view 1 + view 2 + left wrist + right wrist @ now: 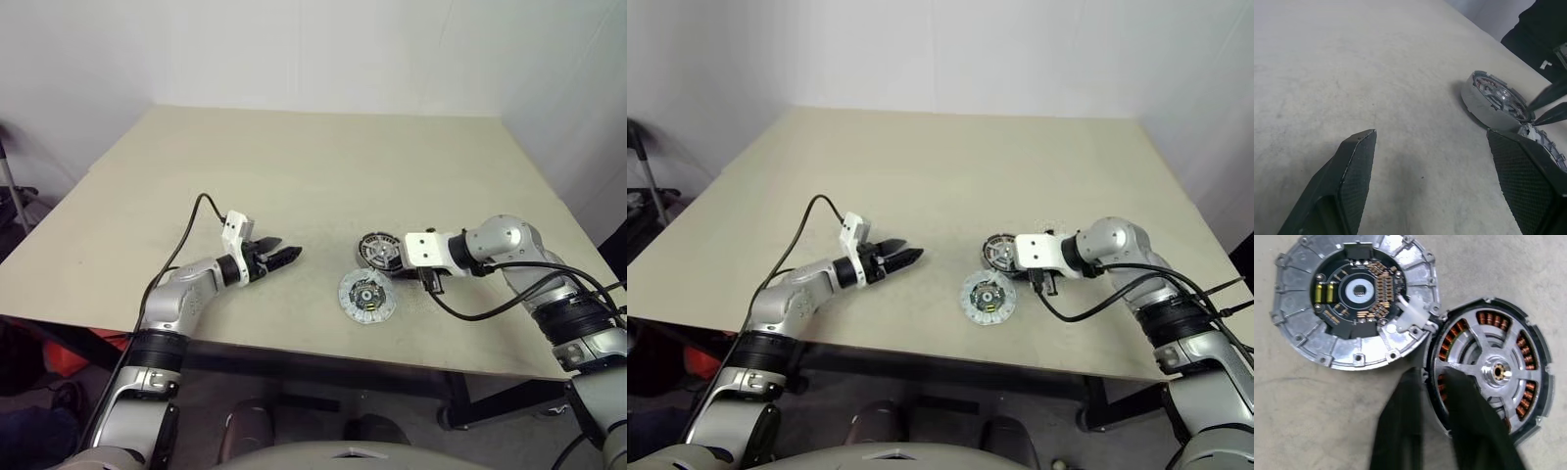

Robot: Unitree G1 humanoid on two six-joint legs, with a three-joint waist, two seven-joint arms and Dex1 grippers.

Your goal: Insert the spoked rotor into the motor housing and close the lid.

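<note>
The rotor (1493,372) sits inside the housing (1542,357) on the counter (294,176), touching the lid (1303,333) lying face up beside it. The right tool (1432,377) pinches the housing's rim, one finger inside, one outside. The left tool (284,255) hovers wide open, well apart.

Soft, even light is falling from above on the pale table (294,166), things are casting only faint short shadows, the wall is glowing slightly washed out, and the near black fingers (1400,431) are blurring in the right wrist view.
</note>
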